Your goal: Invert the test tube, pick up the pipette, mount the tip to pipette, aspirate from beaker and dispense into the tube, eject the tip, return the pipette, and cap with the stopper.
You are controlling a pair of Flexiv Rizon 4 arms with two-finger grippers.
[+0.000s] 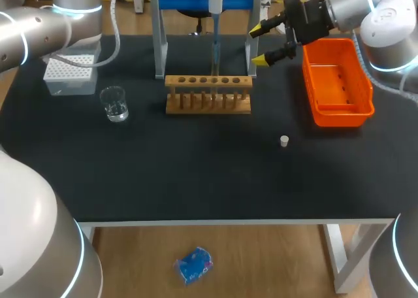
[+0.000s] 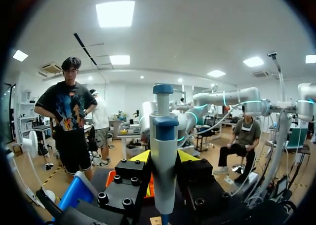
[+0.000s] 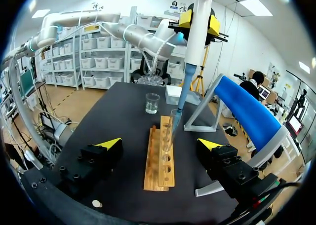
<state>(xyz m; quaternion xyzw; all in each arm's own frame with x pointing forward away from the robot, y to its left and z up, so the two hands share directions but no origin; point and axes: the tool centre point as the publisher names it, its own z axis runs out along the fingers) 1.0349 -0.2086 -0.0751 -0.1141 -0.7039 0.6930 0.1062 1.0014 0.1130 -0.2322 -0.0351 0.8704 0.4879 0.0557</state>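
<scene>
My left gripper (image 2: pixel 164 158) is shut on the white and blue pipette (image 2: pixel 164 151), held upright above the wooden rack (image 1: pixel 208 94). Its shaft (image 1: pixel 215 23) runs down, and the tip (image 3: pixel 180 104) reaches into the mouth of the clear test tube (image 3: pixel 169 131) standing upright in the rack (image 3: pixel 160 158). My right gripper (image 1: pixel 261 44) hangs open and holds nothing, to the right of the rack and beside the orange bin (image 1: pixel 338 112). In the right wrist view that gripper (image 3: pixel 159 145) faces the rack's end. The small white stopper (image 1: pixel 284 140) lies on the mat, in front of the rack and to its right.
A glass beaker (image 1: pixel 115 104) with liquid stands left of the rack, with the white tip box (image 1: pixel 70 72) behind it. The blue-topped pipette stand (image 1: pixel 196 4) rises behind the rack. The table's near half holds only the stopper.
</scene>
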